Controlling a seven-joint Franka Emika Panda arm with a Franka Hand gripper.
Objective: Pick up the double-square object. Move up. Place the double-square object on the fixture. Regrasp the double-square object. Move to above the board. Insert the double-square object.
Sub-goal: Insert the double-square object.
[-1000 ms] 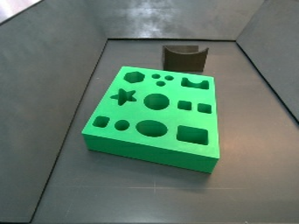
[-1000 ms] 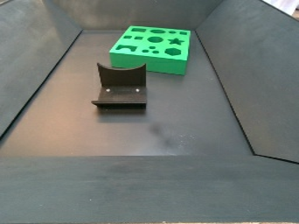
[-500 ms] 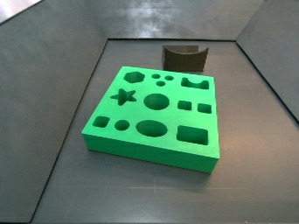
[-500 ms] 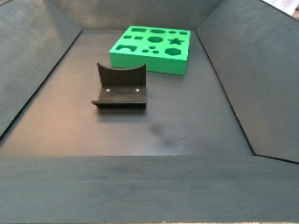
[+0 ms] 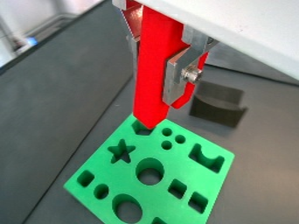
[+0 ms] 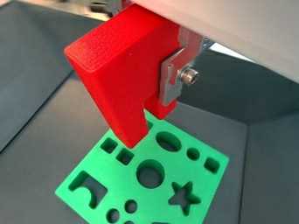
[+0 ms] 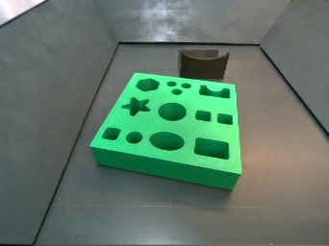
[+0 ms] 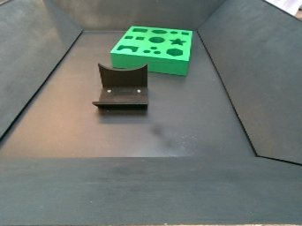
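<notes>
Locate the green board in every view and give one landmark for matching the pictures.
Wrist view: the board lies below the gripper, whose jaws hold the double-square object.
Wrist view: the board lies beneath the same held piece.
Side view: the board fills the centre.
Side view: the board sits far back.
Shared landmark: the star cutout, and the fixture beside the board.

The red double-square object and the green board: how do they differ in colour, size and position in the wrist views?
The double-square object is bright red; the board is bright green. The object looks long and narrow; the board is a wide flat slab with many cutouts. The object hangs upright in the claw, above the board, while the board lies flat on the floor. Both look like smooth plastic.
</notes>
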